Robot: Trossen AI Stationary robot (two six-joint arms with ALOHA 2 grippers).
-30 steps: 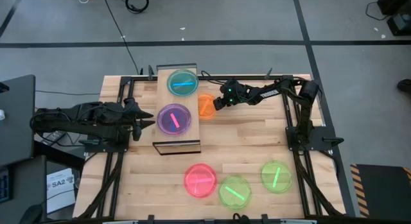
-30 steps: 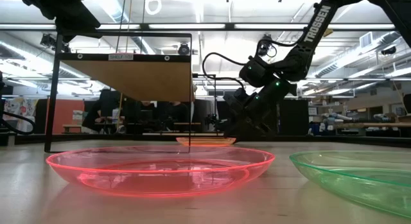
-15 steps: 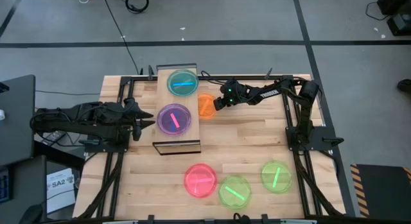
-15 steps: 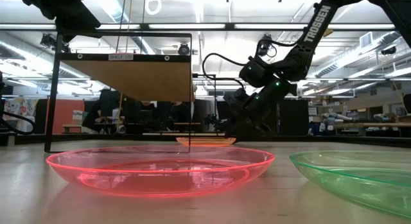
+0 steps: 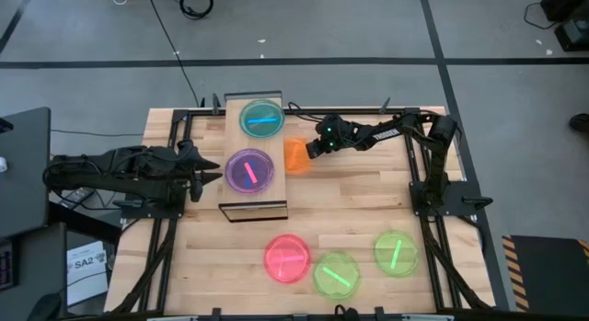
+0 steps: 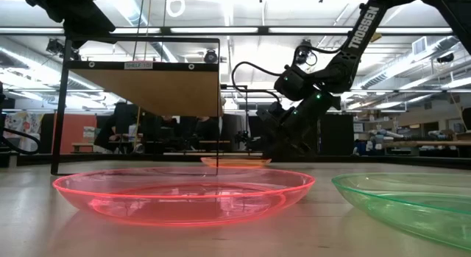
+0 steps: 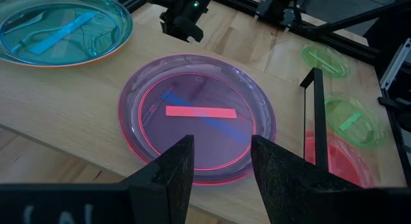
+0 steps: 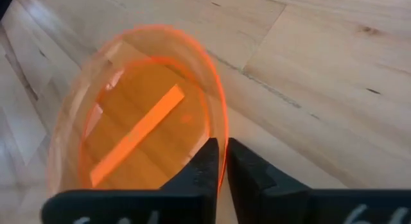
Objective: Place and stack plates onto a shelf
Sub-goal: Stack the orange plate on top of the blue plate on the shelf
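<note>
Right hand (image 8: 219, 161): we see it now clamped on the orange translucent plastic plate's (image 8: 138, 121) rim, tilting it.
Left hand (image 7: 218, 163): apart, waiting.
Next: the light-wood shelf (image 5: 232, 137).

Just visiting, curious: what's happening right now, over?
Right gripper pinching orange plate rim beside shelf. Left gripper open, waiting beside purple plate. Nothing in the way.

Past the left gripper (image 7: 218, 161), its fingers spread apart, a purple plate (image 7: 197, 115) lies on the shelf (image 7: 58, 115); a teal plate (image 7: 61, 25) sits farther along the board.
</note>
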